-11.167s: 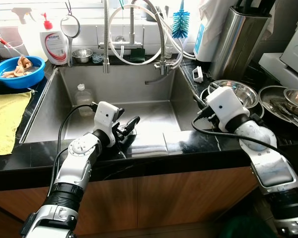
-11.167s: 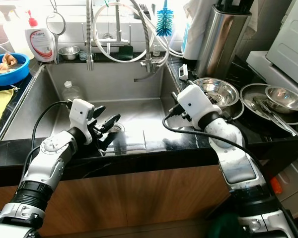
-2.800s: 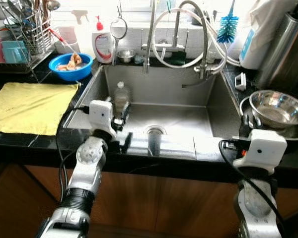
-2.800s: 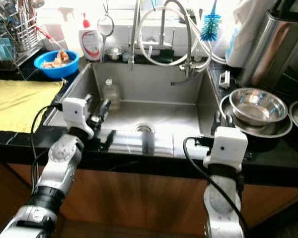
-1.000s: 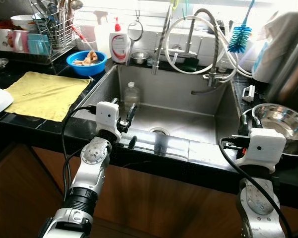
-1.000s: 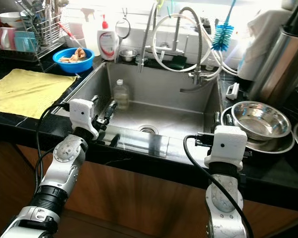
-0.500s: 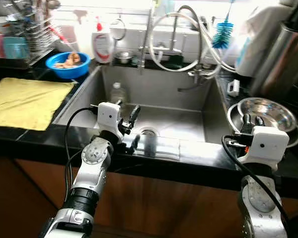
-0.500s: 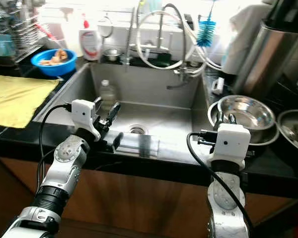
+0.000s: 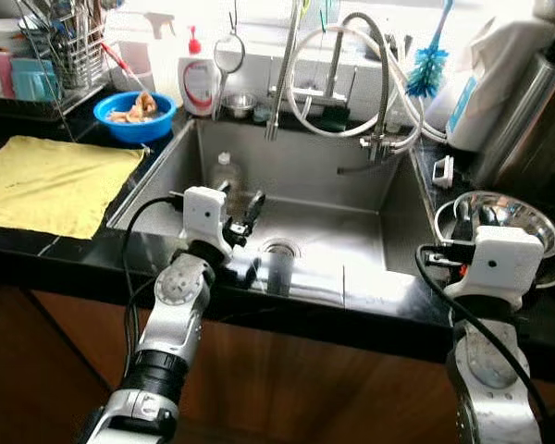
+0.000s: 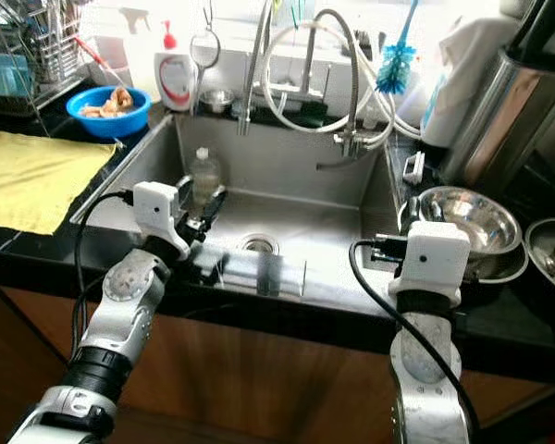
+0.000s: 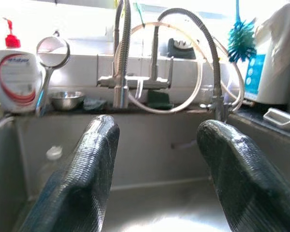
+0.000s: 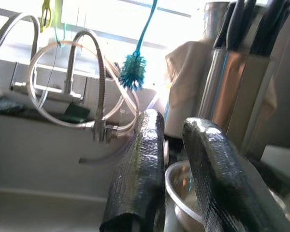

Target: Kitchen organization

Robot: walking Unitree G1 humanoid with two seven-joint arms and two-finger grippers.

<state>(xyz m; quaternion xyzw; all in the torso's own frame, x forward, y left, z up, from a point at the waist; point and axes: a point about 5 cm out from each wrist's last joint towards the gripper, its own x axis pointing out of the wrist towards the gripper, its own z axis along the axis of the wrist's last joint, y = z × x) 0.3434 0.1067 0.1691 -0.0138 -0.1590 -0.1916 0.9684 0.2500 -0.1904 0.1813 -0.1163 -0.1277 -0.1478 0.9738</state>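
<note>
Since the bottle [image 9: 224, 173] stands upright at the sink's [image 9: 351, 199] back-left corner, just beyond our left gripper [image 9: 244, 211], we judge reaching it the step in hand. Its fingers [image 11: 82, 183] are spread and empty, so we keep them wide, higher than the bottle's cap. Our right gripper [image 12: 171, 159] waits by the bowl [image 9: 499, 211], fingers nearly together, holding nothing.

A clear plastic bottle [image 9: 224, 173] is stood upright inside the steel sink [image 9: 388, 217], against its left wall, near the drain [image 9: 277, 248].
</note>
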